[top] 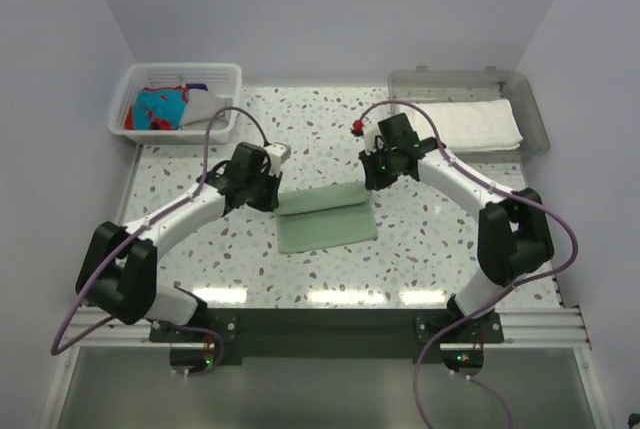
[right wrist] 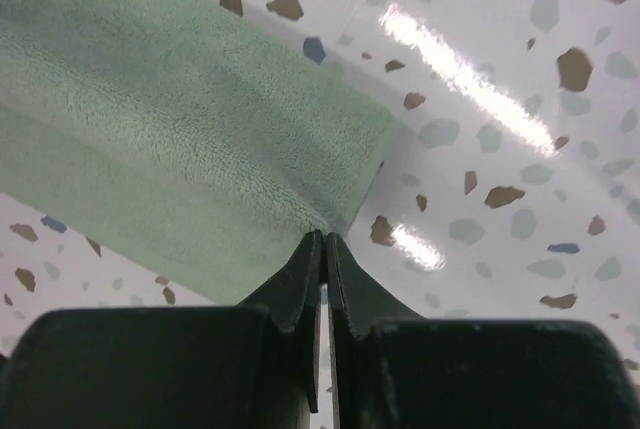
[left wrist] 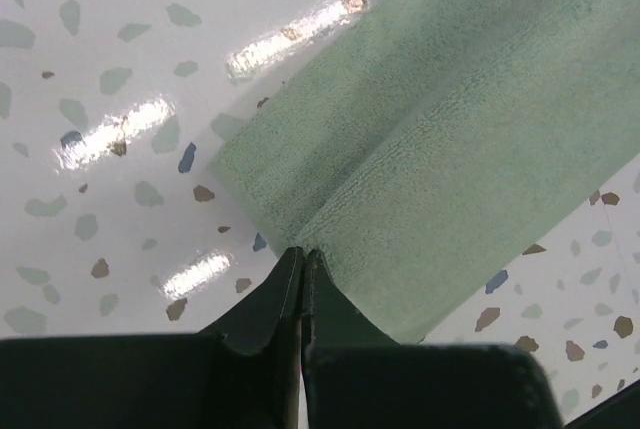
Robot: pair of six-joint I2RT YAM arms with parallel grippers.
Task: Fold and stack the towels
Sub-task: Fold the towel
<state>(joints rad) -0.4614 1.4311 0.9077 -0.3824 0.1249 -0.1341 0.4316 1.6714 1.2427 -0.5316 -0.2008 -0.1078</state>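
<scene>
A pale mint green towel lies in the middle of the speckled table, and its far edge is lifted into a raised fold. My left gripper is at the fold's left end and my right gripper at its right end. Seen from the left wrist, the left gripper is shut, with the mint towel creasing into its tips. The right gripper is likewise shut on a corner of the mint towel. A folded white towel lies in the tray. The turquoise-and-red towel sits in the basket.
A white slatted basket stands at the back left and also holds a grey cloth. A clear grey tray stands at the back right. Grey walls close in the table on three sides.
</scene>
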